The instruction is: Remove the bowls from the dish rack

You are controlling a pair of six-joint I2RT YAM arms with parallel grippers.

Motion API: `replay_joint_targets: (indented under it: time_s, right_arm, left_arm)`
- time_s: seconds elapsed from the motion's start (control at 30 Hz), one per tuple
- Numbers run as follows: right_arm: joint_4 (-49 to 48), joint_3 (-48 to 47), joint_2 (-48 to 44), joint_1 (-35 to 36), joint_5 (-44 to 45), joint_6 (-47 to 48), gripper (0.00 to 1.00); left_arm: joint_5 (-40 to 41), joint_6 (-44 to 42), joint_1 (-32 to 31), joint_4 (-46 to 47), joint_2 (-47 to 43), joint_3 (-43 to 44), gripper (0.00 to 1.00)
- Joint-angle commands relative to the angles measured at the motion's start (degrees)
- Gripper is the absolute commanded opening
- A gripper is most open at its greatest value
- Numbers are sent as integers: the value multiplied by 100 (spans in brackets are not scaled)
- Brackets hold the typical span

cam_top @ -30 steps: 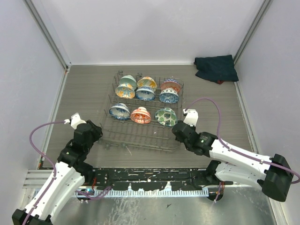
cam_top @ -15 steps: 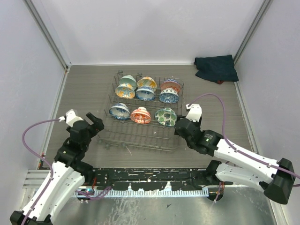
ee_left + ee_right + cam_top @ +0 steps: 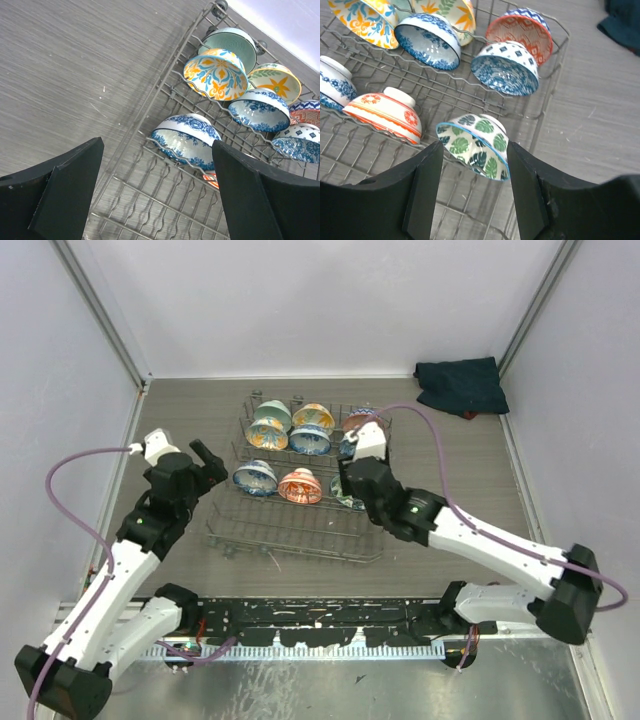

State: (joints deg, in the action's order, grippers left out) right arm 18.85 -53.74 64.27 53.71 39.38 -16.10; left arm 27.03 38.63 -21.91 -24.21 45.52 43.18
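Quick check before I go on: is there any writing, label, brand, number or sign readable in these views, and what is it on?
None: no text can be read in any view.
The small patterned ceramic bowls carry only leaves, flowers and geometric shapes, no letters.
The grey wire dish rack, the dark folded cloth and the white arm casings show no legible label.

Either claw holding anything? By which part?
Nothing held. Left claw is open short of the blue-and-white bowl; right claw is open, jaws still short of the green leaf bowl, which sits in the rack.
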Motion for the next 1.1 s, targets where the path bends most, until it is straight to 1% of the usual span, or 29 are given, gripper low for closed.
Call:
replay_joint_targets:
  time_s: [0.0, 0.13, 0.27, 0.4, 0.5, 0.57, 0.9, 1.07]
  right_arm:
    - [-989, -393, 678, 298, 301, 1063, 60]
    - [-1204, -706, 1311, 697, 473, 1490, 61]
    - [-1318, -918, 1677, 955, 580, 1878, 61]
    - [-1411, -938, 1744, 964, 261, 2042, 59]
    - [-1500, -970, 1819, 973, -272, 2235, 59]
    - [-1530, -1069, 1966, 1006, -355, 2381, 59]
    - [-1367, -1611, 2993, 1062, -29, 2907, 58]
    - [-1367, -1773, 3411, 1062, 258, 3107, 53]
  left_arm:
    - [-199, 45, -18, 305, 212, 38, 98]
    - [-217, 49, -15, 434, 70, -159, 98]
    - [134, -147, -7, 211, -204, -161, 98]
    - [218, -262, -6, 238, -347, -182, 98]
    - [214, -339, -6, 284, -312, -149, 98]
    - [219, -416, -2, 276, -262, -112, 98]
    - [129, -462, 125, 337, -149, -142, 98]
    - [73, -471, 226, 351, -165, -184, 98]
